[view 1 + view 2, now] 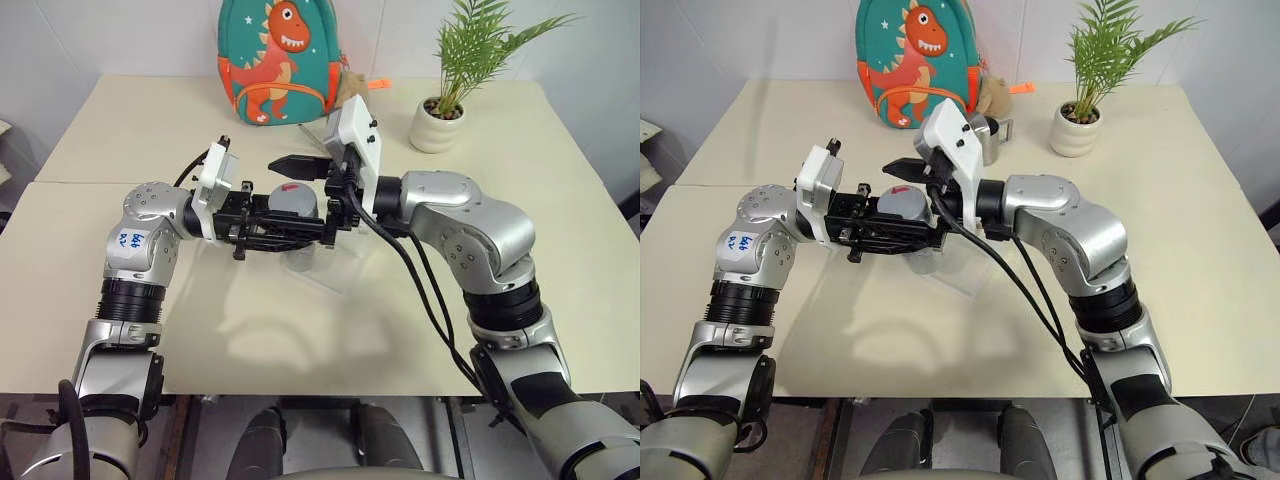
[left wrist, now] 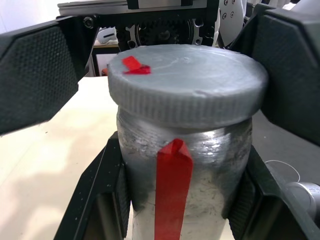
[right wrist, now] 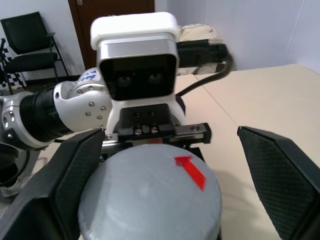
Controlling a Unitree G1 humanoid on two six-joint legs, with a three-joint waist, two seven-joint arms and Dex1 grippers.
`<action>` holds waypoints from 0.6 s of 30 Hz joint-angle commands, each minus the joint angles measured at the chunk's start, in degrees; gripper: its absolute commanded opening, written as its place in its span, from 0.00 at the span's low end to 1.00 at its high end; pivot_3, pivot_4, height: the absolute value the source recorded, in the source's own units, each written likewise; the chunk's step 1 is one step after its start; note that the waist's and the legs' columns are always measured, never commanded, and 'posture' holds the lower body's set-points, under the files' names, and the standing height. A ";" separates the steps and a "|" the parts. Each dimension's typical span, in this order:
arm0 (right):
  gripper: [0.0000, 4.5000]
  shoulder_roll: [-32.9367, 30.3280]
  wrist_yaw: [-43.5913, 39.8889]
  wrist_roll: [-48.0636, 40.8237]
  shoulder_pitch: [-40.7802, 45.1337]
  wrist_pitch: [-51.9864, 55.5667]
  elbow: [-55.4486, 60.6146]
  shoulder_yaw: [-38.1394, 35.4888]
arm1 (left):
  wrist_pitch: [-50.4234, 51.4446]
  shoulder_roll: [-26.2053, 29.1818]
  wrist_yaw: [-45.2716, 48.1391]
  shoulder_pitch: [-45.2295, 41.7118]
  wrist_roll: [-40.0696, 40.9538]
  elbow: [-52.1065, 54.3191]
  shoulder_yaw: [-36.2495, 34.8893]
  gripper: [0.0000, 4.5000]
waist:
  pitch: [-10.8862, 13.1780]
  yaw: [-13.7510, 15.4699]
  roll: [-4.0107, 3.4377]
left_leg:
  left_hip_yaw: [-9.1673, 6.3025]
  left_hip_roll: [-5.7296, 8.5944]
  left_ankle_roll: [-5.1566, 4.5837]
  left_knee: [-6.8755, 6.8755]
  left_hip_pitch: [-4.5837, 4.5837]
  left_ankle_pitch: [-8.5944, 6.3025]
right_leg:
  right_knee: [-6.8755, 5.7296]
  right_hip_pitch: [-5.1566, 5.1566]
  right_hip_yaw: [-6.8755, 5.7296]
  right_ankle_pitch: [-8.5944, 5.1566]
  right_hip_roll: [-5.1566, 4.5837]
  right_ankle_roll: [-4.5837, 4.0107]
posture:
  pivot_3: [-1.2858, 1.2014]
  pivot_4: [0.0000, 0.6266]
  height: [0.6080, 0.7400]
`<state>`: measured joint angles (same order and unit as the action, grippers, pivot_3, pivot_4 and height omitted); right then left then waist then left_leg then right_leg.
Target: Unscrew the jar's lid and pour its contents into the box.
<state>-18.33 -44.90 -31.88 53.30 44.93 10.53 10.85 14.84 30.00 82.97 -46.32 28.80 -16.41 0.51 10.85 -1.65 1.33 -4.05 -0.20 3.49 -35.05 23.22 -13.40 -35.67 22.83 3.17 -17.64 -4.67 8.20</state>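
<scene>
Jar held up over the bench, lid on, between two claws.

The cream bench [image 1: 520, 250] carries a dinosaur backpack [image 1: 277, 62] and a potted palm [image 1: 440, 115] along its far side, with the clear plastic box [image 1: 958, 272] lying near the middle, directly under the arms. The left claw [image 2: 177, 200] is clamped on the body of the grey jar [image 2: 185, 165], holding it upright above the box; a red strip runs down the jar's side. The right claw [image 3: 165, 185] stands with its fingers [image 3: 277, 175] wide apart, one on either side of the grey lid [image 3: 150, 200], not gripping it. The lid, marked with red, sits screwed on the jar.
</scene>
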 commanded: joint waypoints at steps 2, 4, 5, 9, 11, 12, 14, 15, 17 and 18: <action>0.99 -2.65 0.33 -0.16 0.22 0.15 2.37 -3.03 | -0.18 0.17 0.02 0.65 0.86 2.65 -0.72 0.44 | 0.00 -0.02 0.00 | 0.00 0.00 0.00 0.00 0.00 0.00 | 0.00 0.00 0.00 0.00 0.00 0.00 | 0.52 0.24 1.00; 0.99 -3.67 0.50 -0.61 -0.15 0.73 3.02 -3.47 | -0.21 0.23 -0.06 0.71 0.89 2.63 -0.74 0.44 | 0.00 -0.03 0.00 | 0.00 0.00 0.00 0.00 0.00 0.00 | 0.00 0.00 0.00 0.00 0.00 0.00 | 0.52 0.24 1.00; 0.99 -4.18 0.59 -0.90 -0.40 1.11 3.52 -3.69 | -0.18 0.25 -0.13 0.79 0.93 2.72 -0.76 0.44 | 0.00 -0.01 0.00 | 0.00 0.00 0.00 0.00 0.00 0.00 | 0.01 0.00 0.00 0.00 0.00 0.00 | 0.52 0.24 1.00; 0.99 -6.01 1.01 -1.81 -1.22 2.57 5.27 -4.48 | -0.09 0.35 -0.27 0.93 1.00 2.86 -0.80 0.44 | 0.00 0.01 0.00 | 0.00 0.00 0.00 0.00 0.00 0.00 | 0.03 0.00 0.01 0.00 0.00 0.00 | 0.52 0.24 1.00; 0.99 -6.76 1.20 -2.06 -1.42 3.13 5.81 -4.87 | -0.19 0.31 -0.23 0.76 0.92 2.52 -0.76 0.44 | 0.00 0.00 0.00 | 0.00 0.00 0.00 -0.01 0.00 0.00 | 0.04 0.00 0.01 0.00 0.00 0.00 | 0.52 0.24 1.00; 0.99 -6.99 1.28 -2.17 -1.45 3.29 5.95 -4.96 | -0.24 0.28 -0.21 0.70 0.89 2.39 -0.75 0.44 | 0.00 0.01 0.00 | 0.00 0.00 0.00 -0.01 0.00 0.00 | 0.05 0.00 0.00 0.00 0.00 0.00 | 0.52 0.24 1.00; 0.99 -7.45 1.47 -2.49 -1.55 3.78 6.51 -5.25 | -0.24 0.30 -0.15 0.63 0.87 2.33 -0.71 0.44 | 0.00 -0.02 0.00 | 0.00 0.00 0.00 -0.01 0.00 0.00 | 0.06 0.00 0.01 0.00 0.00 0.00 | 0.52 0.24 1.00; 0.99 -7.72 1.55 -2.75 -1.62 4.12 6.89 -5.47 | -0.22 0.28 -0.15 0.57 0.87 2.31 -0.69 0.44 | 0.00 -0.02 0.00 | 0.00 0.00 0.00 -0.01 0.00 0.00 | 0.06 0.00 0.02 0.00 0.00 0.00 | 0.52 0.24 1.00; 0.99 -8.20 1.61 -3.12 -1.78 4.57 7.54 -5.72 | -0.27 0.20 -0.12 0.43 0.82 2.16 -0.62 0.44 | 0.00 0.01 0.00 | 0.00 0.00 0.00 -0.01 0.00 0.00 | 0.06 0.00 0.01 0.00 0.00 0.00 | 0.52 0.24 1.00; 0.99 -8.37 1.67 -3.27 -1.85 4.76 7.79 -5.77 | -0.30 0.15 -0.12 0.37 0.80 2.09 -0.59 0.44 | 0.00 0.03 0.00 | 0.00 0.00 0.00 -0.02 -0.01 0.00 | 0.06 0.00 0.01 0.00 0.00 0.00 | 0.52 0.24 1.00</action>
<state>-25.54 -44.63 -35.03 51.42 49.42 16.74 8.37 15.00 30.01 81.92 -45.63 28.80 -16.23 0.46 10.85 -1.62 1.33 -4.05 -0.20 3.49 -35.07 23.21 -13.40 -35.60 22.83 3.19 -17.64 -4.67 8.20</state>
